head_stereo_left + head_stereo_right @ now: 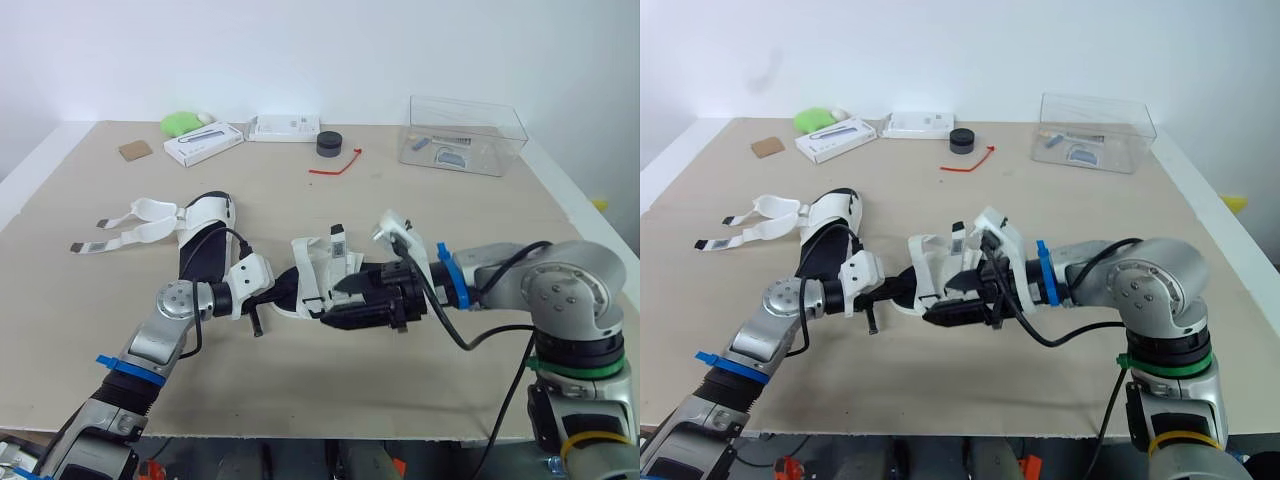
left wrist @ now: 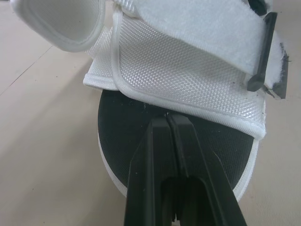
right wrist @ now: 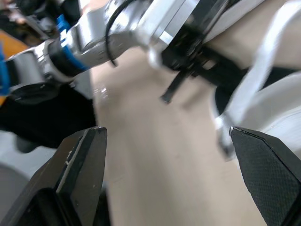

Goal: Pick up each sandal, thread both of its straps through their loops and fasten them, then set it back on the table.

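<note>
A white sandal with a black footbed (image 1: 318, 272) lies at the table's middle between my two grippers. My left gripper (image 2: 167, 120) is shut, its tips pressed on the black footbed just in front of the white woven strap (image 2: 188, 70); from the head it sits at the sandal's toe end (image 1: 272, 291). My right gripper (image 3: 169, 160) is open wide at the sandal's other end (image 1: 345, 292), with a white strap showing between its fingers. The second sandal (image 1: 203, 240) lies further left on the table, its two straps (image 1: 125, 228) loose and spread out to the left.
At the back stand a clear plastic box (image 1: 462, 135), a black round puck (image 1: 329, 143), a red tie (image 1: 335, 165), two white boxes (image 1: 203, 143) (image 1: 284, 127), a green object (image 1: 182, 123) and a brown square (image 1: 135, 150). The table's front edge (image 1: 300, 435) is close.
</note>
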